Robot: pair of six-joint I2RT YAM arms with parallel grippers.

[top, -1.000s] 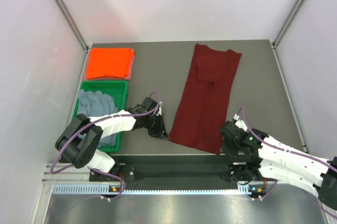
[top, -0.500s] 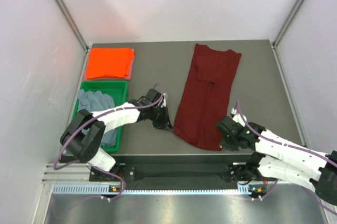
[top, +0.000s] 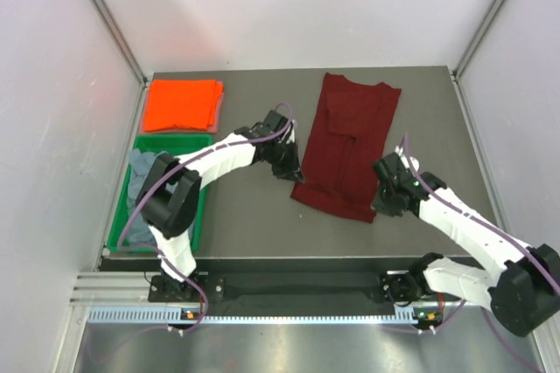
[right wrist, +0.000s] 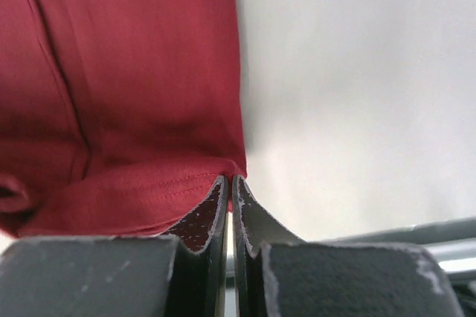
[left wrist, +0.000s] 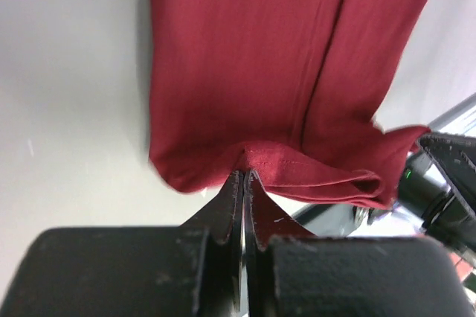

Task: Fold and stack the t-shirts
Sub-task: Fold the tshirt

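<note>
The dark maroon t-shirt [top: 350,141], folded into a long strip, lies right of centre with its collar toward the far edge. My left gripper [top: 297,177] is shut on the hem's left corner. My right gripper [top: 384,207] is shut on the hem's right corner. In the left wrist view the jaws [left wrist: 244,173] pinch the stitched hem of the maroon t-shirt [left wrist: 253,71], which is raised off the table. The right wrist view shows the same pinch [right wrist: 230,178] at the edge of the maroon cloth [right wrist: 134,71]. A folded orange t-shirt [top: 182,104] lies at the far left. A grey-blue t-shirt [top: 149,172] sits crumpled in the tray.
The green plastic tray [top: 175,137] stands at the left edge, just nearer than the orange t-shirt. A pale cloth edge [top: 221,102] shows under the orange t-shirt. White walls and metal posts close in the table on three sides.
Both grippers have carried the maroon hem away from the near table edge toward the collar. The strip of shirt on the table is now shorter.
</note>
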